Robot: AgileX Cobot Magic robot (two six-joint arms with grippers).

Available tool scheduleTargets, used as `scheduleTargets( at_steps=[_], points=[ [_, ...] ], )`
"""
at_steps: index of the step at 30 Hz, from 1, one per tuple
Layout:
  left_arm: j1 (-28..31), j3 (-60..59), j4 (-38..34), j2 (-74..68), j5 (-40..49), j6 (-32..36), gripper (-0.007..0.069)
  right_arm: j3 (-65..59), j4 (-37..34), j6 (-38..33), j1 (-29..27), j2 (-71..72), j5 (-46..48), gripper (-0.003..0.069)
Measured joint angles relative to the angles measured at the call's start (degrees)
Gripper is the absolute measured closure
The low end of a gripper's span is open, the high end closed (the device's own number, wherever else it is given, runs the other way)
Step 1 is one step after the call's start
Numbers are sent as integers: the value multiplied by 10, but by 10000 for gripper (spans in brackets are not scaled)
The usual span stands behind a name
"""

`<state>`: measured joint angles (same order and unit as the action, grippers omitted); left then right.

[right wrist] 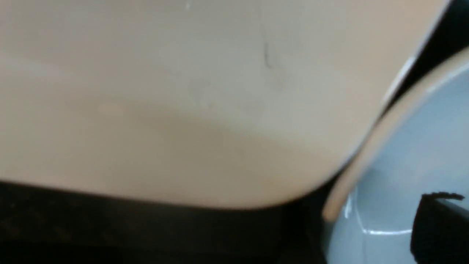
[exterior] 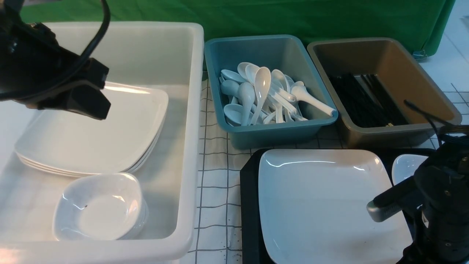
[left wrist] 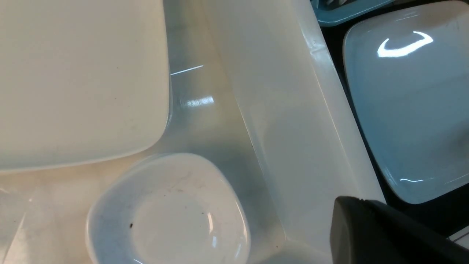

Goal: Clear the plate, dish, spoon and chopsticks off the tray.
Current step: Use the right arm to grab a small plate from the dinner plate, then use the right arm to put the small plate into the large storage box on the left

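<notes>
Gridded tablecloth [exterior: 216, 176]: white tub [exterior: 194, 110], teal tub [exterior: 271, 136], brown tub [exterior: 384, 138], black tray [exterior: 249, 205].

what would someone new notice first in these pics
The large white plate on the black tray at front right stands out first. Just behind it, a teal tub heaped with white spoons draws the eye, and on the left a big white tub holds stacked plates and small dishes.

The plate [exterior: 322, 198] is glossy white, the tray [exterior: 250, 205] black. The bench [exterior: 216, 172] is white with a thin dark grid. White spoons [exterior: 262, 91] fill a teal tub [exterior: 271, 135], black sticks [exterior: 366, 104] a grey-brown tub [exterior: 403, 73]. The backdrop [exterior: 256, 14] is green and the big tub [exterior: 192, 146] milky white.
</notes>
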<state>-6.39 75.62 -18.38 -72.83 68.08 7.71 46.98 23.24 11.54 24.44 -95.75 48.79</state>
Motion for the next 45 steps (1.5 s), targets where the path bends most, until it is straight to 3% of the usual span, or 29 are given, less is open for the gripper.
scheduleTargets(
  at_steps=[2, 7, 13, 17, 22, 26, 30, 31, 34, 37, 40, 41, 45],
  points=[
    [0, 0, 0, 0, 0, 0, 620, 0, 2, 1, 0, -18, -8, 229],
    [0, 0, 0, 0, 0, 5, 620, 5, 5, 1, 1, -22, 8, 483],
    [0, 0, 0, 0, -11, 8, 620, 38, -7, -23, 3, 18, 96, 578],
    [0, 0, 0, 0, -19, 8, 620, 58, -57, -50, 3, 78, 152, 583],
    [0, 0, 9, 0, -43, 9, 620, 99, -86, -74, 3, 174, 158, 583],
    [0, 0, 56, 0, -57, -7, 619, 150, -131, -109, 3, 235, 159, 583],
    [0, 0, 166, 0, -64, -62, 619, 239, -259, -190, 4, 262, 160, 583],
    [0, 0, 226, 0, -67, -95, 619, 277, -325, -240, 17, 256, 158, 583],
    [6, 0, 275, 0, -66, -118, 619, 320, -406, -294, 58, 232, 155, 583],
    [44, 0, 252, 0, -65, -108, 619, 366, -434, -335, 132, 179, 137, 583],
    [122, 0, 160, 0, -63, -52, 618, 431, -427, -386, 218, 84, 112, 583],
    [134, 0, 153, 0, -63, -49, 618, 436, -426, -386, 218, 84, 110, 583],
    [273, 0, 8, 0, -44, 16, 618, 540, -394, -456, 295, -56, 46, 583]
  ],
)
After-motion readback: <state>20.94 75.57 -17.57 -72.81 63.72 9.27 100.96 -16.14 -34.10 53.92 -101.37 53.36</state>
